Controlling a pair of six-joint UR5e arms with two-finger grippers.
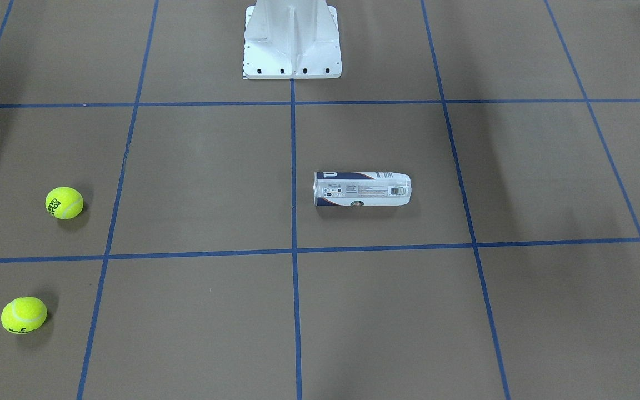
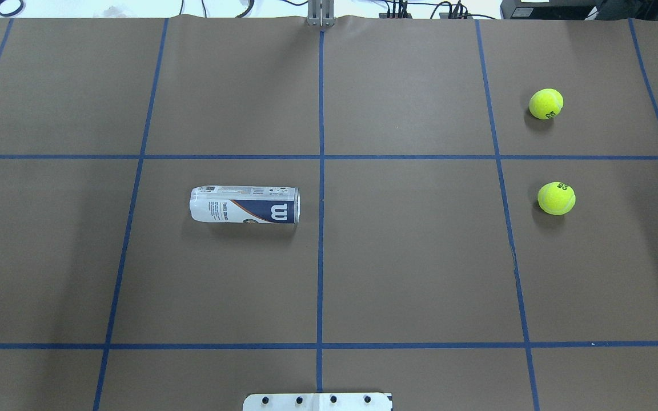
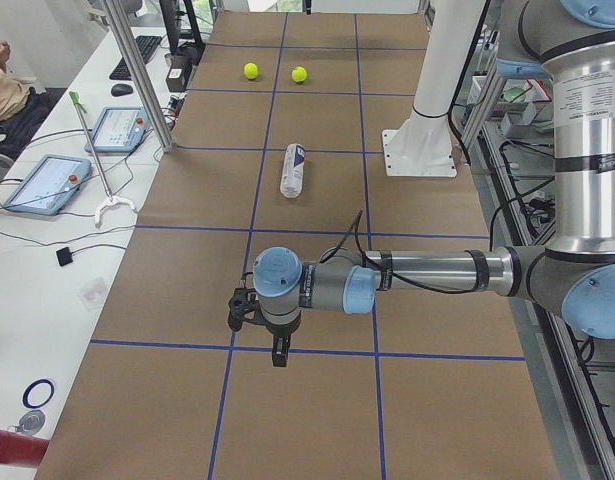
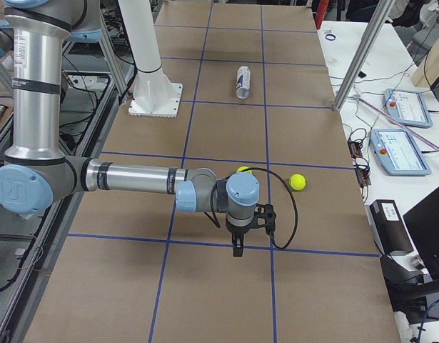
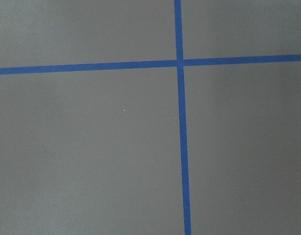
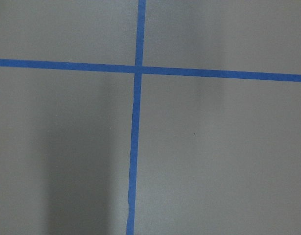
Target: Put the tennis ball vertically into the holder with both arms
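The holder (image 1: 361, 189) (image 2: 244, 204) is a clear can with a white and navy label, lying on its side on the brown table. Two yellow tennis balls (image 1: 64, 202) (image 1: 24, 315) rest far off on the robot's right side, also seen as balls (image 2: 556, 198) (image 2: 546, 104). My left gripper (image 3: 277, 355) hangs over the table's left end, far from the holder (image 3: 293, 170). My right gripper (image 4: 237, 250) hangs over the right end, near the balls (image 4: 297, 181). I cannot tell whether either is open or shut. Both wrist views show only bare table and blue tape.
The white pedestal base (image 1: 292, 41) (image 3: 419, 150) stands at the robot's edge of the table. Blue tape lines (image 2: 321, 171) grid the surface. A side bench with tablets (image 3: 47, 183) and a metal post (image 3: 137, 70) runs along the far edge.
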